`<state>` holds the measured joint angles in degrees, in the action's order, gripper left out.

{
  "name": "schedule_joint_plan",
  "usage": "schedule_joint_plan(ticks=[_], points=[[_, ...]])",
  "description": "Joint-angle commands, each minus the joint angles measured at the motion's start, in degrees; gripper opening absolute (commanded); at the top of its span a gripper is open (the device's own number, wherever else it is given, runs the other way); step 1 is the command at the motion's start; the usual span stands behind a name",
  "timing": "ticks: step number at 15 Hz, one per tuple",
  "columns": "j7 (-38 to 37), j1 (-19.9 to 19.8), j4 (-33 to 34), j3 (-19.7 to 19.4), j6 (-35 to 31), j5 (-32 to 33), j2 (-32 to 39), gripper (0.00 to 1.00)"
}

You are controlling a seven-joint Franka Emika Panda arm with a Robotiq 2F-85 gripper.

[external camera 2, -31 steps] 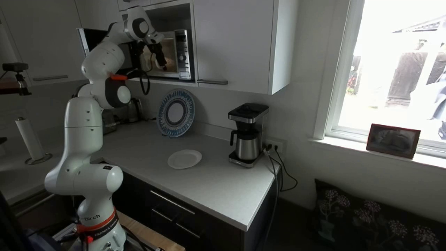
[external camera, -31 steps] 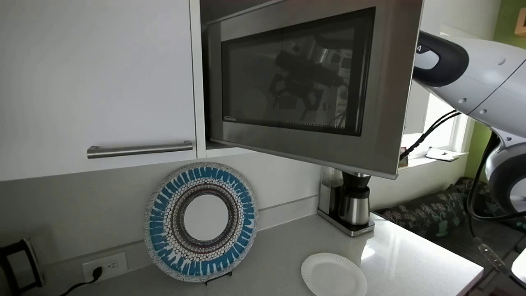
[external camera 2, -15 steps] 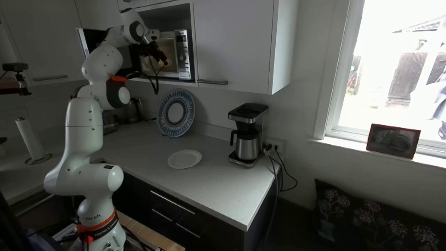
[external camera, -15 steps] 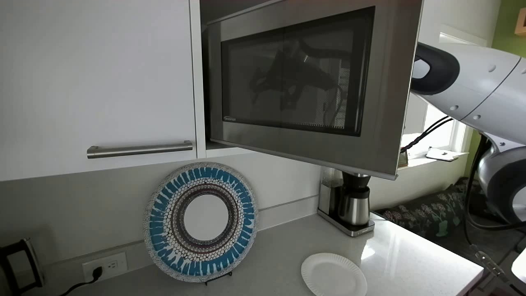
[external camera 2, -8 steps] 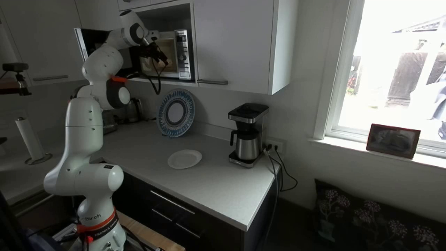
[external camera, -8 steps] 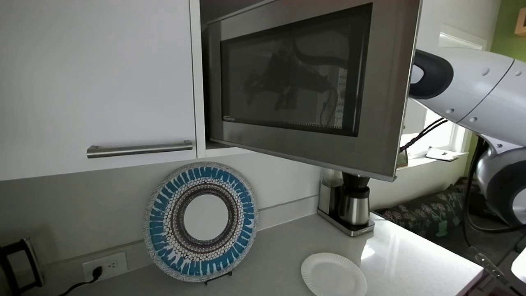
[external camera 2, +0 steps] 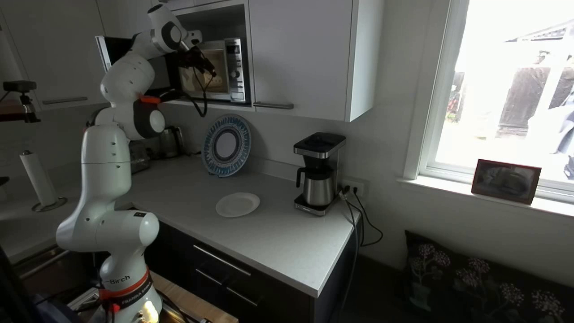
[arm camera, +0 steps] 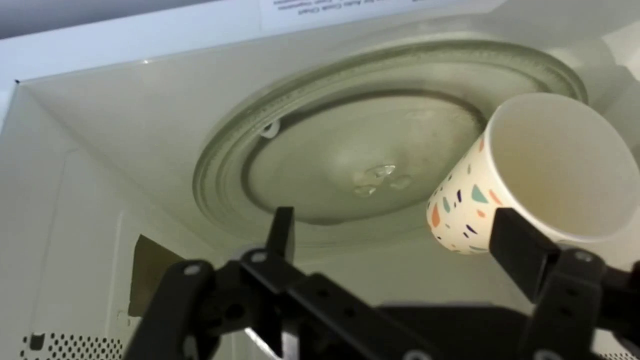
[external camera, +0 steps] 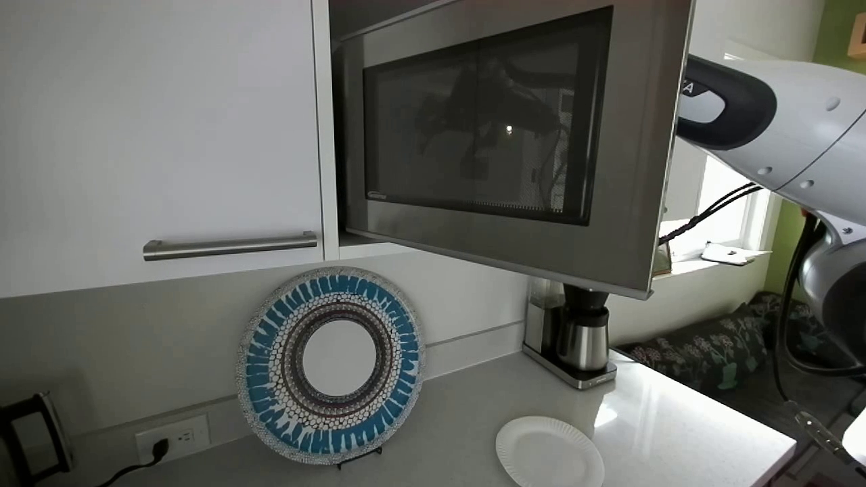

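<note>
one speckled cup [arm camera: 467, 205] is inside the microwave [external camera 2: 235, 74]; the pincer [arm camera: 395, 225], spread wide, hovers near it

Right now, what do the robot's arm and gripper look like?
The arm is white and rounded, with black joint rings, a black-and-orange band near its base, and "Birch" lettered above. A black cable loops off it. The gripper is black, with blocky fingers.
</note>
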<state>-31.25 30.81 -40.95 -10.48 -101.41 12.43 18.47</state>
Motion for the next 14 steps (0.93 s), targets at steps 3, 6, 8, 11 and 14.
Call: schedule_joint_plan(ticks=[3,6,8,11,14], points=[[-0.6,-0.4,-4.3,0.8,-1.1,-2.3,-0.6,1.00],[0.5,-1.0,-6.3,1.5,-3.0,-4.9,-0.8,1.00],[1.2,-1.4,-7.5,1.9,-4.9,-7.2,-1.4,1.00],[2.2,-1.4,-8.8,1.9,-7.0,-8.5,-2.0,1.00],[2.7,-0.9,-10.1,1.1,-7.7,-6.8,-2.1,1.00]])
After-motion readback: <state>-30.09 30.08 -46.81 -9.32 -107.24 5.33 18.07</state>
